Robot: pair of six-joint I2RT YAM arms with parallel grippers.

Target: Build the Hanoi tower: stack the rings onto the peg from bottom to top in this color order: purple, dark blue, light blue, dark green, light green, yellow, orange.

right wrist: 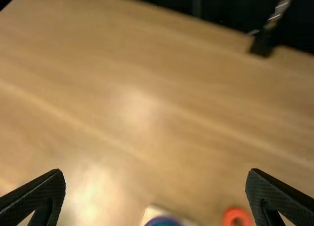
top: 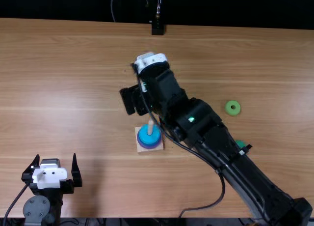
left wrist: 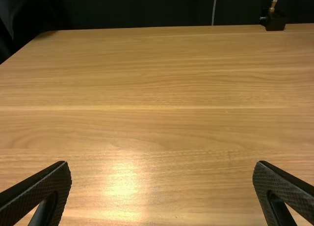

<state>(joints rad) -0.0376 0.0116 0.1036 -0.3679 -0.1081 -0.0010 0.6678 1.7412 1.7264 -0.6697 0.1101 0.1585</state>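
Note:
In the top view, my left gripper (top: 55,159) is at lower left, its fingers spread; the left wrist view has this gripper (left wrist: 162,163) open over bare table. My right gripper (top: 132,99) is above and left of the peg (top: 150,128); in the right wrist view this gripper (right wrist: 155,173) is open and holds nothing. A light blue ring (top: 148,138) lies around the peg above a purple ring (top: 150,146), on a square base (top: 142,149). Whether dark blue lies between them, I cannot tell. A light green ring (top: 233,113) and partly covered dark green ring (top: 240,143) lie right. An orange ring (right wrist: 230,215) lies near the base (right wrist: 151,214).
The right arm (top: 206,135) stretches diagonally over the table (top: 88,88) from the lower right, just beside the peg and over part of the dark green ring. A black stand (top: 157,28) is at the far edge. A cable (top: 222,189) loops beneath the right arm.

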